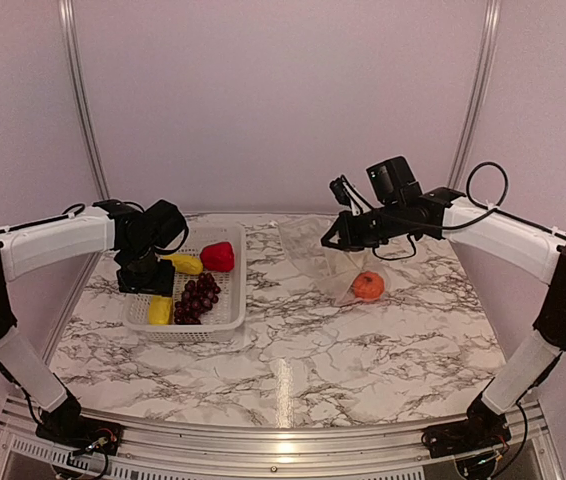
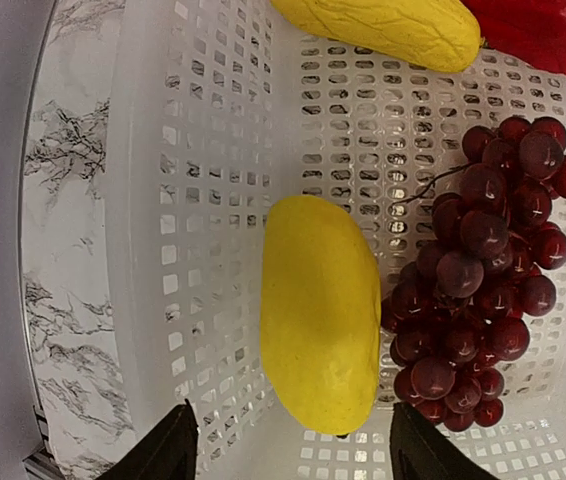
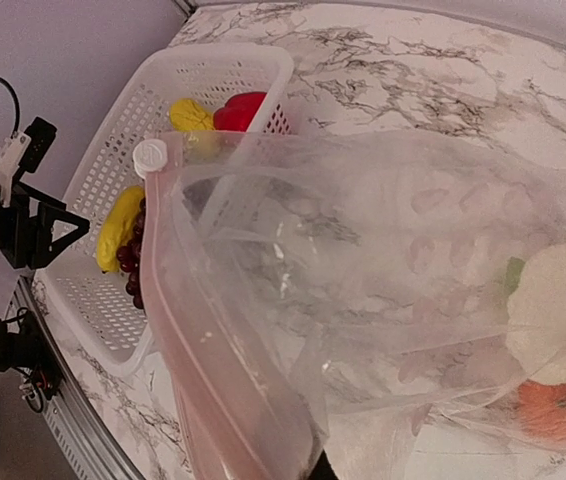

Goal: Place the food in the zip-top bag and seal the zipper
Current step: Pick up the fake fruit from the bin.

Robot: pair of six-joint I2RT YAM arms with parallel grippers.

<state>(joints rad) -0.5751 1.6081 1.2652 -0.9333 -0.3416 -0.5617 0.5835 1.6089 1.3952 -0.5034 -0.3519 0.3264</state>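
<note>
White slotted plastic forms the basket on the left of the marble table, where the left gripper hangs with jaws well apart, above a smooth yellow piece without gripping it; the grape bunch lies against that piece, with a ridged yellow piece and a red pepper beyond. The right gripper is clamped on the mouth edge of the zip-top bag, holding it up and gaping, its pinkish zipper carrying a white slider; inside lie an orange fruit and a pale whitish-green piece
</note>
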